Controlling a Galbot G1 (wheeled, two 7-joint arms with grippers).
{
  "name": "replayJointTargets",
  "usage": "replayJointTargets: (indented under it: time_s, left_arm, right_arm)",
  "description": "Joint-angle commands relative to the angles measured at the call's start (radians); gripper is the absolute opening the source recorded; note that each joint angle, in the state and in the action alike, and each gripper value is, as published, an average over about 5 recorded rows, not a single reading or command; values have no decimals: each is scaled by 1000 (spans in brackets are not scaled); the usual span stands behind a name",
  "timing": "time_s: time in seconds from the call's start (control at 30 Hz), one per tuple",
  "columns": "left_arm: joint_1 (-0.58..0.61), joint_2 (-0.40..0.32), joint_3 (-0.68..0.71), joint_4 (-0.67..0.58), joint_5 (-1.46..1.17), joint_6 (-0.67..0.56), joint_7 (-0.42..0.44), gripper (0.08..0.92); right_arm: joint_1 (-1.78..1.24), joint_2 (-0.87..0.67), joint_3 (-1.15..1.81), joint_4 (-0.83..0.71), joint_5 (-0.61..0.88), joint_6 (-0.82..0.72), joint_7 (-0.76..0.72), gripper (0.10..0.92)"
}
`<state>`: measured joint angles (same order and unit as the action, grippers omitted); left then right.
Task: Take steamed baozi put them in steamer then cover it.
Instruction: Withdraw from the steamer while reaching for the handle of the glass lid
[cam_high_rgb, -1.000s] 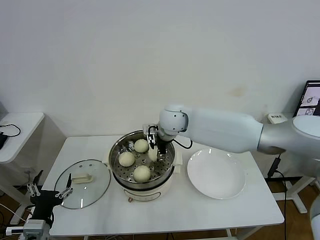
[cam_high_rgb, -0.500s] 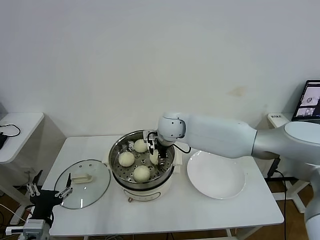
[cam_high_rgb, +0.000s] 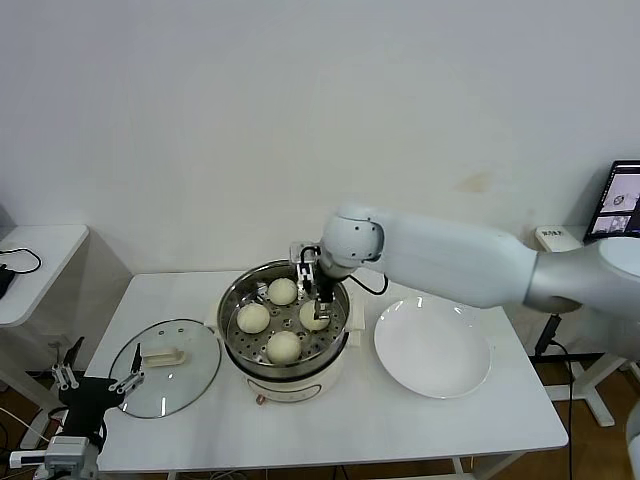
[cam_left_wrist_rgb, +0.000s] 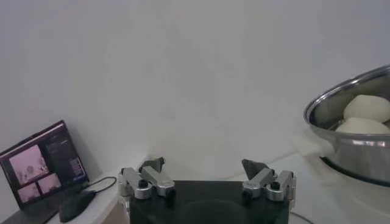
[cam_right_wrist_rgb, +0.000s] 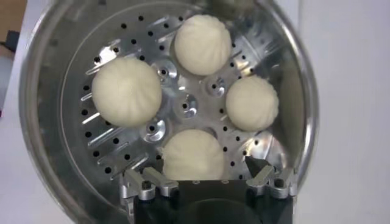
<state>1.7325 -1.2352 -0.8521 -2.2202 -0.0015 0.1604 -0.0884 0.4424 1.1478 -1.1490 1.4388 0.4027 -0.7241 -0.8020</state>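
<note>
Inside the steamer (cam_high_rgb: 284, 318), four steamed baozi (cam_right_wrist_rgb: 192, 154) sit apart on the perforated tray, the nearest directly below my right fingers (cam_right_wrist_rgb: 262, 172), which stand spread and empty just above it. A second ago these fingers were narrower around that bun; now it lies released. Each bun is round, pleated top upward, no long axis; my left fingers (cam_left_wrist_rgb: 155, 167) hang open beside the bench (cam_high_rgb: 450, 420).
</note>
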Motion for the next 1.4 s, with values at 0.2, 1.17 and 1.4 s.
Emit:
replayJointTargets:
  time_s: [0.2,1.17,1.4]
  left_arm:
    - [-6,-2,6,-2,-8,-30,-3,823]
    - [-86,-6,82,188,475,-162,-53,823]
    - [-95,117,39,315,854,-214,-66,823]
  right_arm:
    - [-212,-368,236,381,196,191,577,823]
    - [-1892,298,1978,432,-214,969,557,823]
    - [-2020,337,2035,442,-205,906,554,823]
